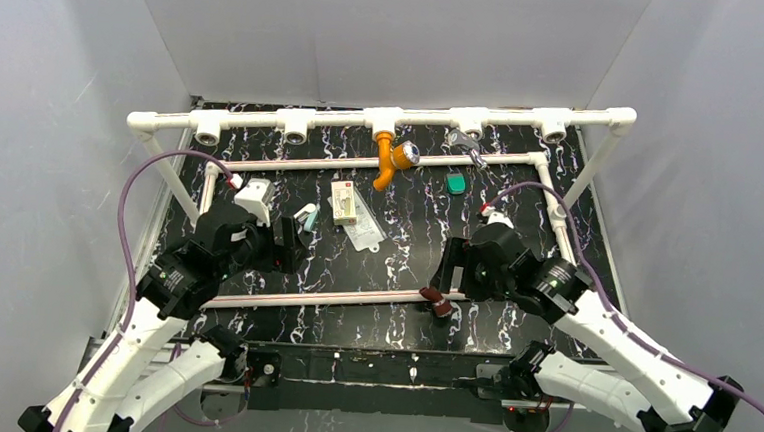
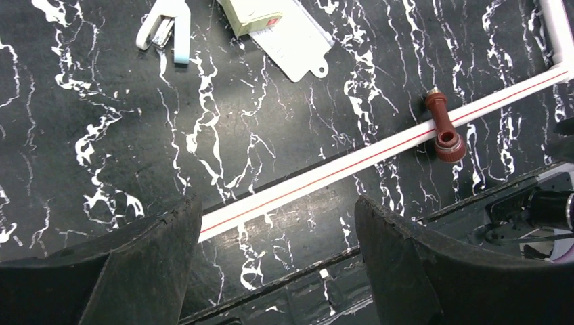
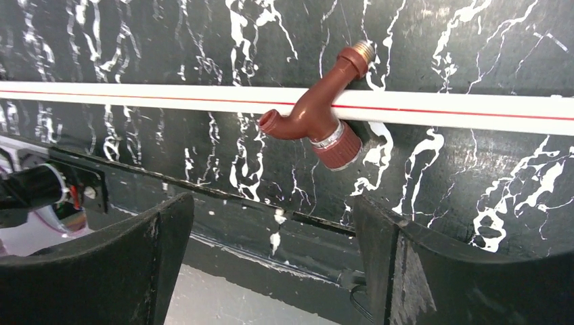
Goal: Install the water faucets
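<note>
Your left gripper [image 2: 276,217] and right gripper [image 3: 272,210] both gape empty (the reddish-brown faucet [image 3: 311,112] lies across the white pipe [image 3: 135,93]).

Soft, even light is falling from above, leaving only faint shadows. The glossy black surface [image 2: 223,122] is showing white veins at the centre of the left wrist frame. The fingers [image 2: 122,277] of the left end effector [image 2: 276,203] are looking dark and slightly blurred along the bottom edge.
</note>
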